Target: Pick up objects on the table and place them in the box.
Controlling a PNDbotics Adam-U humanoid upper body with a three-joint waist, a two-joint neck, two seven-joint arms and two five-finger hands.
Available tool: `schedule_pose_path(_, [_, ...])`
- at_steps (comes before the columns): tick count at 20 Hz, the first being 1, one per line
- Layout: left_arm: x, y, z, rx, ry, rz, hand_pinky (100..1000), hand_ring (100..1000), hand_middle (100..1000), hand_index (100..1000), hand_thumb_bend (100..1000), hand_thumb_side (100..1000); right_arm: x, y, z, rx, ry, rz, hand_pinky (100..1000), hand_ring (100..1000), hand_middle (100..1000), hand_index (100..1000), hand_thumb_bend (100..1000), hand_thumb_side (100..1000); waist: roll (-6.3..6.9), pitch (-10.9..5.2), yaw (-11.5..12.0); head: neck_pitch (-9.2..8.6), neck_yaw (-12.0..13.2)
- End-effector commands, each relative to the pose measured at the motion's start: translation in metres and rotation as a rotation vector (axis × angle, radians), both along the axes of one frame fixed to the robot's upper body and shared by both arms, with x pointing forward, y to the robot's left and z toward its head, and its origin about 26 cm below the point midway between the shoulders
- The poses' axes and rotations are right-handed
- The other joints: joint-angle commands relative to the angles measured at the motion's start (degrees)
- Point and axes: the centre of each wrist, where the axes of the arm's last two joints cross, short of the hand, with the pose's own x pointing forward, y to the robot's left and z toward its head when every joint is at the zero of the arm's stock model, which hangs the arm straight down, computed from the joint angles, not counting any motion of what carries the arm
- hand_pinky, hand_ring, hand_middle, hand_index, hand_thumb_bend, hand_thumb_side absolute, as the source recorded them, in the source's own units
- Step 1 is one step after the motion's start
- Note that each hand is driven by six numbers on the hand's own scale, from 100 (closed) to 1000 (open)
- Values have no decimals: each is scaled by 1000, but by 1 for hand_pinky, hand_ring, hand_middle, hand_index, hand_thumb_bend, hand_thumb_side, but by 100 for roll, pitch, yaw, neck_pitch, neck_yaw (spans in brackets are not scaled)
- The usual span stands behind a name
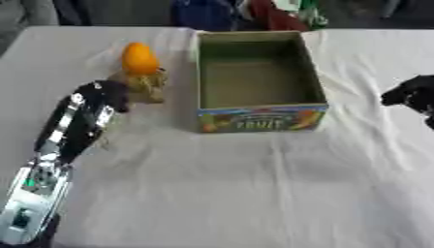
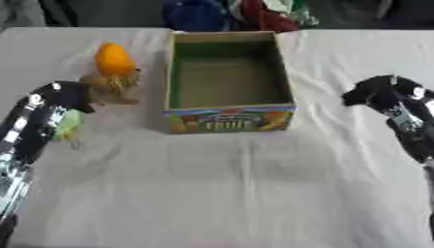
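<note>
Centrally, toward the far side of the white-clothed tabletop (image 1: 237, 193), stands an open cardboard fruit box (image 1: 260, 121) with a green interior and a printed front panel; nothing is visible inside it. Just to the left of the box lie the task's things: an orange fruit (image 1: 139, 58), apparently a mango, and directly in front of it a brownish, knobbly object (image 1: 146, 85) whose identity cannot be made out. The two touch or nearly touch; which cannot be told. A pale green thing (image 2: 69, 123) shows beside the left forearm in the right eye view, mostly hidden by the arm.

The left hand (image 1: 103, 94) lies just beside the brownish object, on its left; contact cannot be confirmed. Its fingers are a dark blur, so whether they are spread or curled cannot be told. The left forearm runs from the lower left corner and is cut off at the frame edge.

The right hand (image 2: 377, 94) hovers well to the right of the box, apart from it, holding nothing visible; the state of its fingers cannot be told either.

Open cloth extends across the whole near half of the tabletop and between the box and the right hand. Coloured clutter along the far edge is indistinct.
</note>
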Motion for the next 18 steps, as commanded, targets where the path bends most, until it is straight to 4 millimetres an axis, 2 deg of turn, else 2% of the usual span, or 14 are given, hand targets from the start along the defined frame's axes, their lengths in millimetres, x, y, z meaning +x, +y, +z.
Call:
schedule_pose_path(1, [-1,3,10,17,-36,3,620,539,536,711,346,763,-1,-3,12,-14,-40,3,724,715,608,726,100,600,0,-72,-3,-17,21])
schedule_pose_path(8, [-2,15,26,106,-81,14,624,544,540,719,347,737,-2,-5,12,-17,-37,-2,723,715,608,726,100,599,17,-93,-2,12,-5])
schedule_pose_path(14, [-7,39,63,337,-143,47,634,555,554,734,367,695,-3,-8,11,-27,-33,-12,723,715,608,726,100,599,81,-127,7,30,-51])
schedule_pose_path(18, [-10,53,85,547,-160,40,640,567,567,745,412,632,-3,-10,11,-36,-32,-15,723,715,608,726,100,598,122,-149,-2,38,-82])
